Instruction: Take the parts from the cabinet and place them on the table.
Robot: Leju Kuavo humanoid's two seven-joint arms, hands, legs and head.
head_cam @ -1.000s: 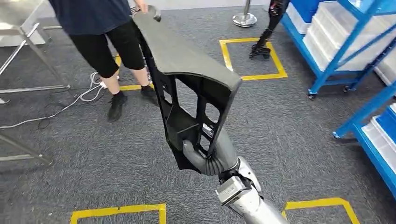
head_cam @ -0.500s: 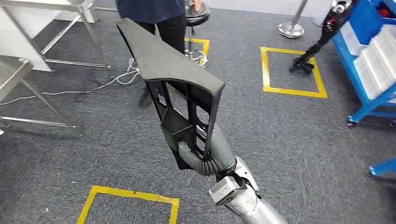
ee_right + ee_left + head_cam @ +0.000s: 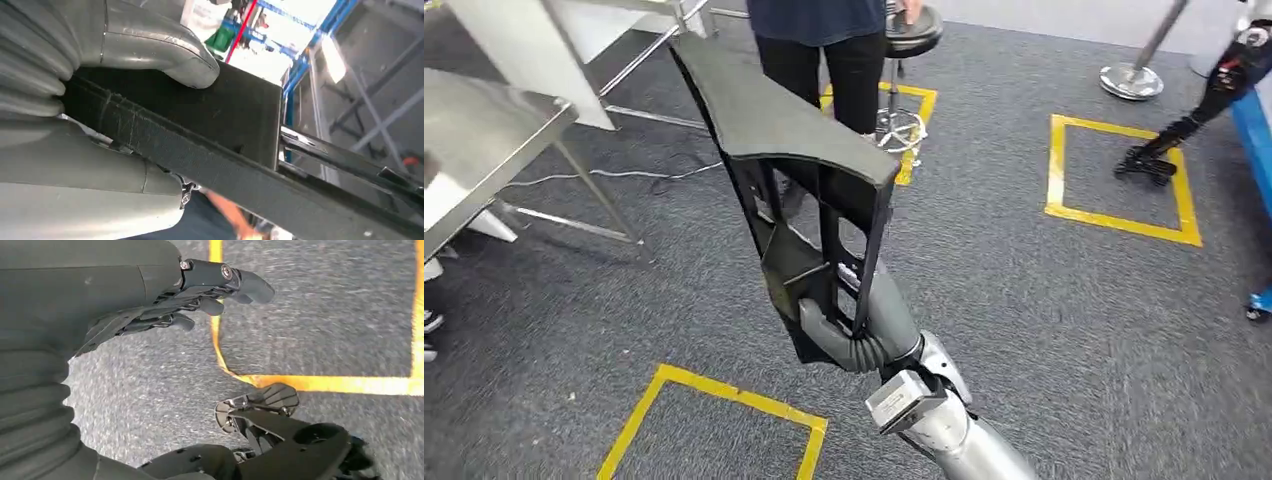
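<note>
Grey carpet covers the floor, marked with yellow tape squares at 2 o'clock, at 12 o'clock and at 7 o'clock in the head view. A steel table with thin slanted legs stands at 10 o'clock, well apart from the robot's arm. A person in dark clothes stands at 12 o'clock, just beside a black round stool on a chrome stem. The long black part, a ribbed plastic panel with open cells on its underside, stands raised in the middle of the head view, its narrow end pointing toward 11 o'clock and its broad lower end at the centre; it is in the air, above the carpet, not on the table. The right hand grips that lower end from beneath, its thick grey thumb wrapped round a rib; in the right wrist view the same hand shows its thumb pressed flat on the part's dark face. The left hand hangs over the carpet with nothing in it, its dark fingers stretched out and lying close together rather than curled. A chrome post base sits at 1 o'clock.
</note>
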